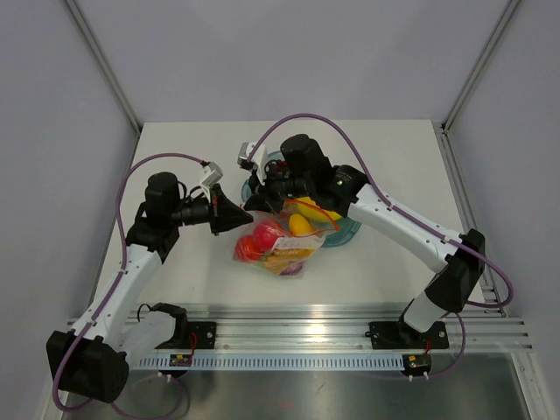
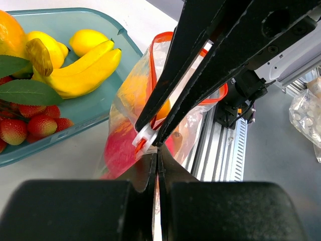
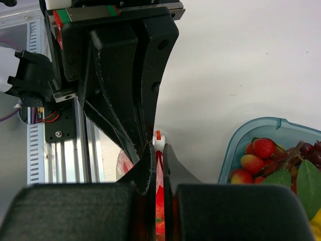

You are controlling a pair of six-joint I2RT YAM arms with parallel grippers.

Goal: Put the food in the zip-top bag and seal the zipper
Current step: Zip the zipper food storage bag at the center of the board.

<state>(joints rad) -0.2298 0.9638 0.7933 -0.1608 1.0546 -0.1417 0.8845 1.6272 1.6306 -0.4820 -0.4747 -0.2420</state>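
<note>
The zip-top bag [image 1: 282,248] lies at mid-table, floppy and holding red, orange and yellow food [image 1: 262,238]. Its orange-red zipper [image 2: 150,65] runs up the bag's mouth to a white slider [image 2: 144,136]. My left gripper [image 2: 157,150] is shut on the clear bag edge just below the slider. My right gripper [image 3: 158,148] is shut on the white slider [image 3: 158,142]. The two grippers meet nose to nose at the bag's upper left corner [image 1: 254,210]. More food, a banana [image 2: 85,70] and strawberries [image 2: 30,125], lies in the tray.
A blue-tinted clear tray [image 1: 346,234] sits behind the bag, under the right arm; its rim [image 3: 230,155] shows in the right wrist view. The aluminium rail [image 1: 306,315] runs along the near table edge. A clear packet [image 2: 306,113] lies beyond that rail.
</note>
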